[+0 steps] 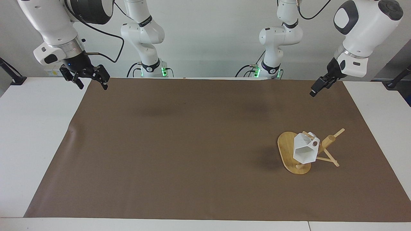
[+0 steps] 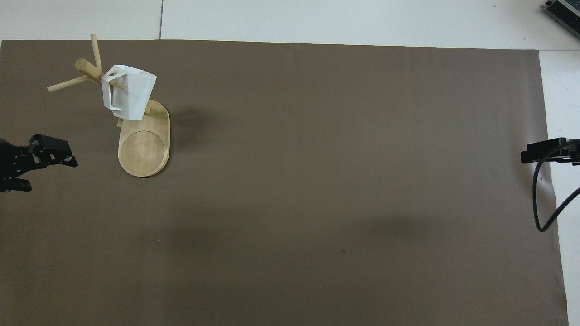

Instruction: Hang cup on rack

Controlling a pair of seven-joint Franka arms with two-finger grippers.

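Overhead: left claw (image 2: 41, 156) cut by the frame edge, only part of it shows. Right claw (image 2: 543, 151) also cut at the edge, only a black tip and cable visible. Facing view: left claw (image 1: 318, 87) seen edge-on, finger gap unreadable. Cup (image 1: 304, 150) hides part of the rack (image 1: 327, 144) pole and the peg it hangs on.

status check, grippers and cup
Left gripper open, over mat. Right gripper open, waiting. Cup on rack. Nothing in the way.
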